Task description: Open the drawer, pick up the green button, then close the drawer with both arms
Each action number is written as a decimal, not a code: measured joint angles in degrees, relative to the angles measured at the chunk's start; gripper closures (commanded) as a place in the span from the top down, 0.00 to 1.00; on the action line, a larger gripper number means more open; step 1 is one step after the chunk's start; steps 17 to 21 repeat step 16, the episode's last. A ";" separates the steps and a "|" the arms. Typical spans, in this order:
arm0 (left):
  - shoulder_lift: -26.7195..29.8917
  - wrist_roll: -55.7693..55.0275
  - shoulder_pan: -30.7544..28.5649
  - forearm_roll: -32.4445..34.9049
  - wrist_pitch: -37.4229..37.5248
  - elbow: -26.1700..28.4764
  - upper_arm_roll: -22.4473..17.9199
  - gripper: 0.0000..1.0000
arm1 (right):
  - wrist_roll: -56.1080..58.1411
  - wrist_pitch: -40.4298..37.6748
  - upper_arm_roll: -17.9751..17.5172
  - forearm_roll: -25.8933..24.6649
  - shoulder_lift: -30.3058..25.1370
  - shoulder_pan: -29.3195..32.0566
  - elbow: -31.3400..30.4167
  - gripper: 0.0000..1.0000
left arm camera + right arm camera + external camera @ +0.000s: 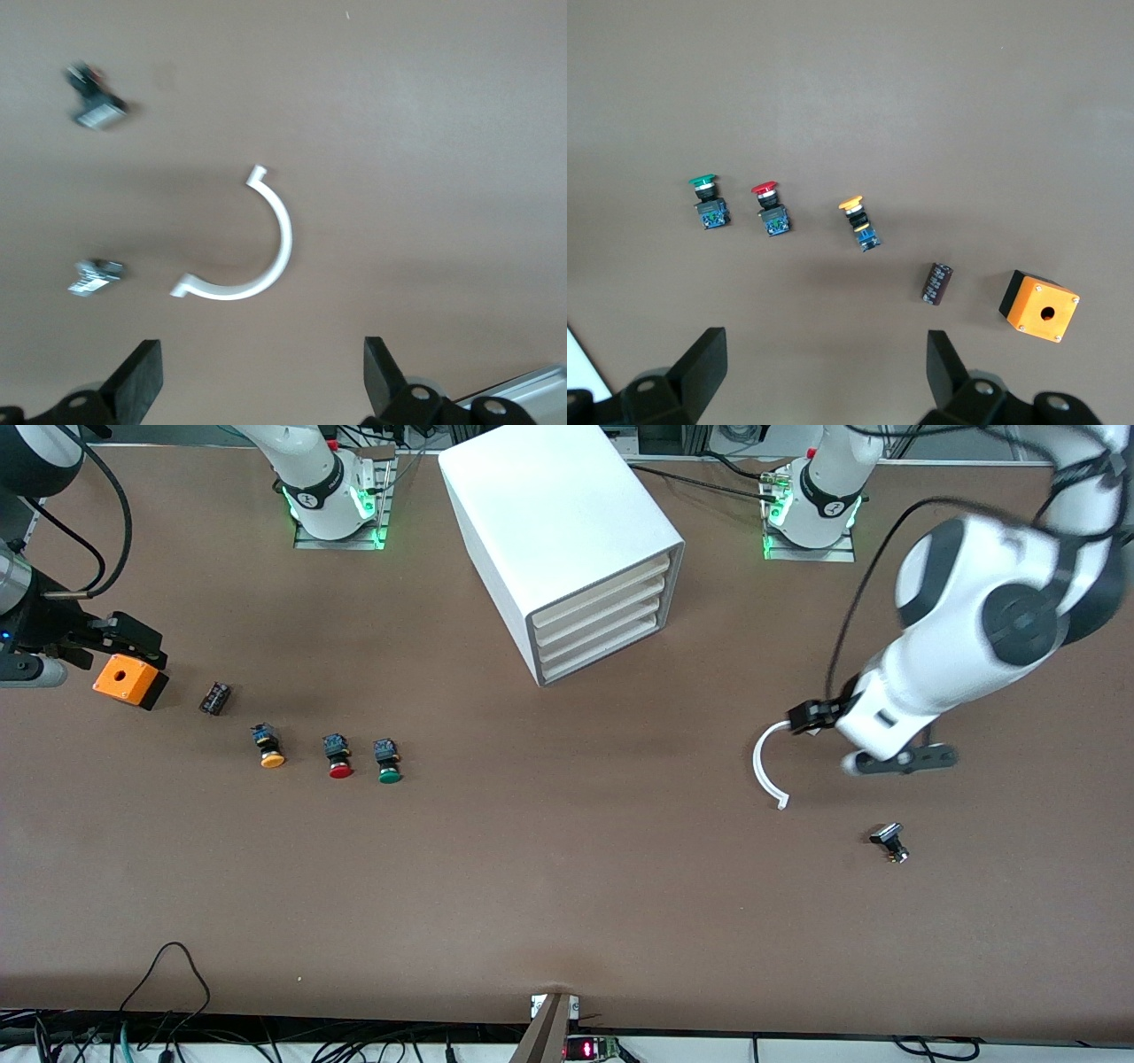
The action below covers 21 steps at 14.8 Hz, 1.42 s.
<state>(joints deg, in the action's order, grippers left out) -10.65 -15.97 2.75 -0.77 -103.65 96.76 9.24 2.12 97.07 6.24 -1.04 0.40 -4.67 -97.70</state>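
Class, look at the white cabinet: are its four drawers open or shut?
Shut: all four drawer fronts sit flush within the cabinet frame; none sticks out.

one white cabinet stands at the upper middle of the front view, with four drawers stacked in it, all shut. three push buttons lie in a row at the middle left: one green, one red, one yellow. there is one small black cylinder, one orange box, one curved white strip and one small metal part at the lower right. two robot arms show.
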 measured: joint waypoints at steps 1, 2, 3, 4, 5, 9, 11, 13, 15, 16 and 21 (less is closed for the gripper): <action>2.38 2.05 -1.01 0.57 1.04 -0.02 -0.04 1.00 | 0.00 -0.10 0.00 0.00 0.05 0.00 0.09 1.00; 4.32 3.58 -1.83 0.76 2.03 -0.07 -0.11 1.00 | 0.00 -0.13 0.00 0.00 0.11 0.00 0.12 1.00; 5.83 4.80 -2.48 0.78 4.25 -0.41 -0.17 1.00 | -0.15 -0.15 -0.01 0.00 0.16 -0.01 0.13 1.00; 6.78 5.64 -2.89 0.78 7.56 -1.33 -0.25 1.00 | -0.86 -0.24 -0.01 0.00 0.20 -0.01 0.13 1.00; 7.26 6.14 -3.16 0.79 10.68 -2.73 -0.32 1.00 | -2.51 -0.47 -0.01 0.01 0.25 -0.01 0.12 1.00; 7.33 7.60 -5.68 0.81 13.60 -6.01 -0.35 1.00 | -6.54 -1.36 -0.87 0.01 0.20 -0.09 -0.69 1.00; 7.21 8.21 -6.55 0.82 13.60 -6.03 -0.37 1.00 | -6.62 -1.41 -1.03 0.00 -0.07 -0.13 -1.53 1.00; 7.07 8.24 -7.21 0.81 13.57 -6.03 -0.36 1.00 | -6.62 -1.40 -1.03 0.00 -0.25 -0.13 -2.05 1.00; 7.03 8.37 -8.36 0.81 13.43 -6.03 -0.38 1.00 | -6.62 -1.40 -1.03 0.00 -0.27 -0.13 -2.18 1.00; 7.03 8.44 -8.73 0.81 13.39 -6.03 -0.38 1.00 | -6.58 -1.34 -1.03 0.00 -0.27 -0.13 -2.18 1.00; 7.03 8.44 -8.73 0.81 13.39 -6.03 -0.38 1.00 | -6.58 -1.34 -1.03 0.00 -0.27 -0.13 -2.18 1.00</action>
